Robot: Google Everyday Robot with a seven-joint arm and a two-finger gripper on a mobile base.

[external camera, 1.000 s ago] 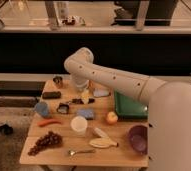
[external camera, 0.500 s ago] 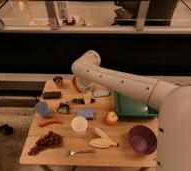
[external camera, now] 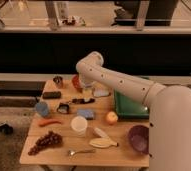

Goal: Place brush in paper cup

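Observation:
The brush [external camera: 65, 107] lies on the wooden table [external camera: 64, 160] left of centre, its round dark head to the left and its black handle [external camera: 84, 101] running right. The white paper cup [external camera: 79, 125] stands upright in front of it, nearer the table's front edge. My gripper [external camera: 87, 91] hangs down from the bent white arm over the back middle of the table, just above and behind the right end of the brush handle. It holds nothing that I can see.
A small metal cup [external camera: 58, 81], black block [external camera: 51, 94], blue cup [external camera: 42, 108], red chili [external camera: 49, 121], grapes [external camera: 44, 142], spoon [external camera: 81, 151], banana [external camera: 103, 143], blue sponge [external camera: 86, 113], apple [external camera: 111, 117], green tray [external camera: 129, 107] and purple bowl [external camera: 139, 138] surround them.
The arm's elbow has shifted a little to the right. The gripper stays over the back middle of the table. The objects have not moved.

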